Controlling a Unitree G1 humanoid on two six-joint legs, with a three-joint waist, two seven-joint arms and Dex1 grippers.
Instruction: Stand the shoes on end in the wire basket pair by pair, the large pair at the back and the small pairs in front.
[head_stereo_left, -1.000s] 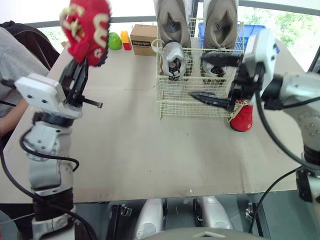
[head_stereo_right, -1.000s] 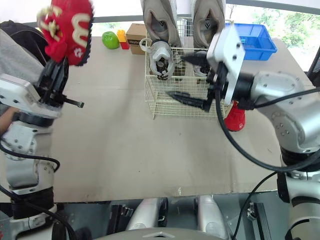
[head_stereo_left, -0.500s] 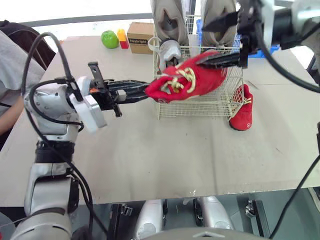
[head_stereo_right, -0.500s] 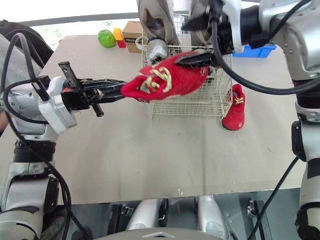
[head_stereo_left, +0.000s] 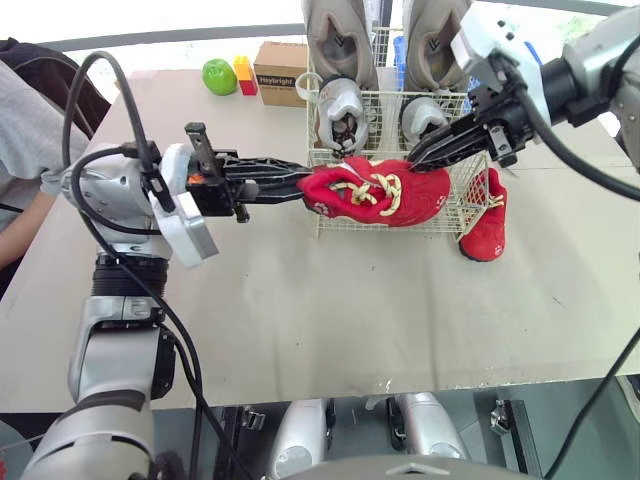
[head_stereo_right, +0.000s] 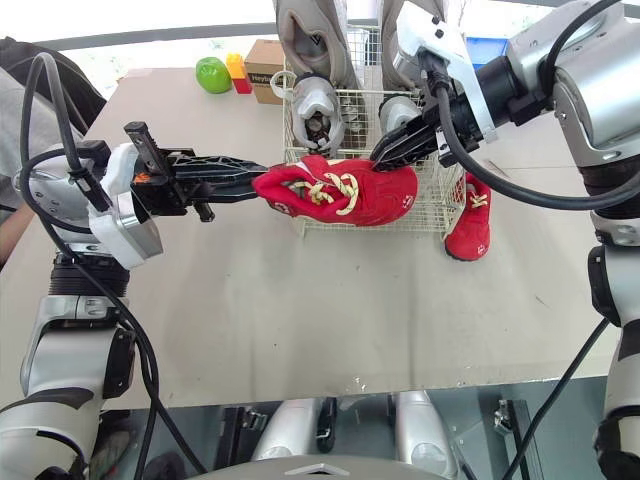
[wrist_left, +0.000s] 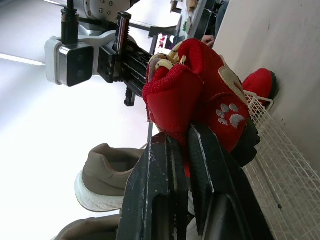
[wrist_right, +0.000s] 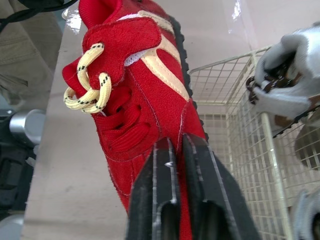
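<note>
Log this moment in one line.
left gripper: shut on red shoe | right gripper: shut empty against it | shoe: before wire basket | second red shoe: on table

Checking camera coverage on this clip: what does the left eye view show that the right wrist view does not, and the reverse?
Left eye view adds: round green fruit, brown cardboard box, second red shoe beside the white wire basket. Right wrist view adds: close look at the right gripper shut empty against the red lace-up shoe. Both share: that shoe, the basket, a small grey shoe inside it.
</note>
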